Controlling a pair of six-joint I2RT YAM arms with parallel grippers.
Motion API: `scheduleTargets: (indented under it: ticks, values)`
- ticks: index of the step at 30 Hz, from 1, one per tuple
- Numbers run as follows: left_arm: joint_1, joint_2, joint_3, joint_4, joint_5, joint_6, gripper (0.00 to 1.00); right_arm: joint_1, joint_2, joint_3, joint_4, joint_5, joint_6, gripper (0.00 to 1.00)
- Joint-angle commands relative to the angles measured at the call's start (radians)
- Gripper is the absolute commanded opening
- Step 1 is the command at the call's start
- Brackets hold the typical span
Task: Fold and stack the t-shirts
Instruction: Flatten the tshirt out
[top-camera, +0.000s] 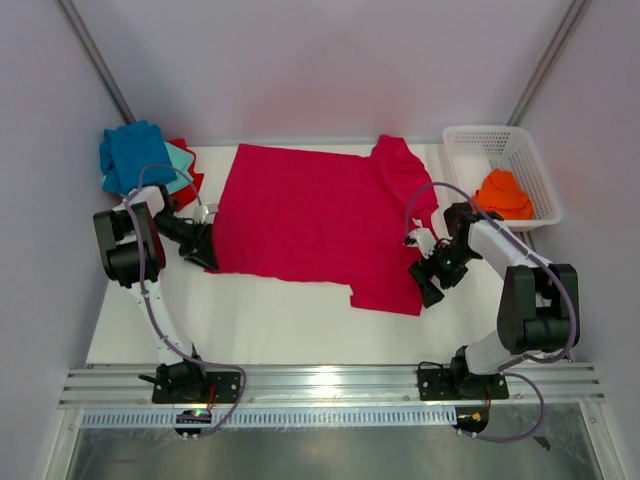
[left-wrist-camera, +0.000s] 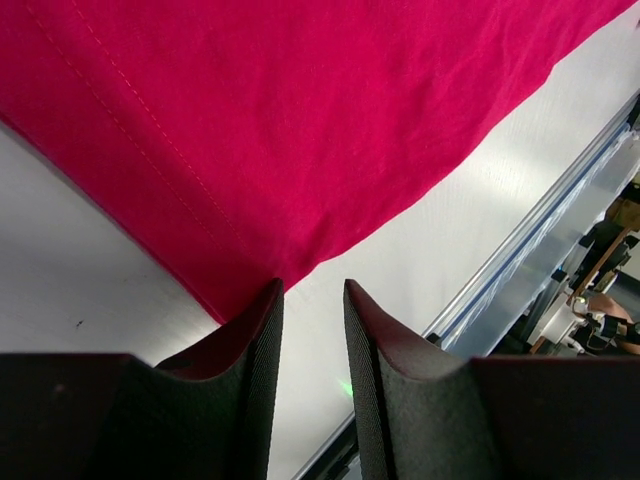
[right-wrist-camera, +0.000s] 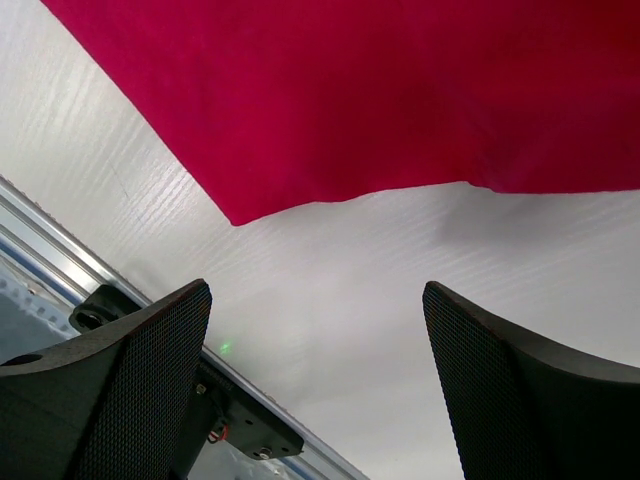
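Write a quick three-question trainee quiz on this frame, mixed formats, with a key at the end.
1. True or false: the orange t-shirt lies inside the white basket.
2. Where is the blue t-shirt? A) at the far-left corner of the table; B) in the basket; C) on top of the crimson t-shirt.
3. Fill in: the right gripper, near the crimson t-shirt's edge, has its jaws ____ (open/shut).

Key: 1 true; 2 A; 3 open.
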Motion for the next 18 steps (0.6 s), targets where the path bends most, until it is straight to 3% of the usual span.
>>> scheduleTargets:
  ticks: [1,18]
  values:
    - [0.002,0.009,0.008,-0.015,0.049,0.025,0.32,-0.004,0.047,0.027,0.023,-0.026,0.016,0.90]
    - [0.002,-0.003,-0.009,-0.008,0.069,0.034,0.29,-0.004,0.152,0.052,0.034,-0.126,-0.003,0.87]
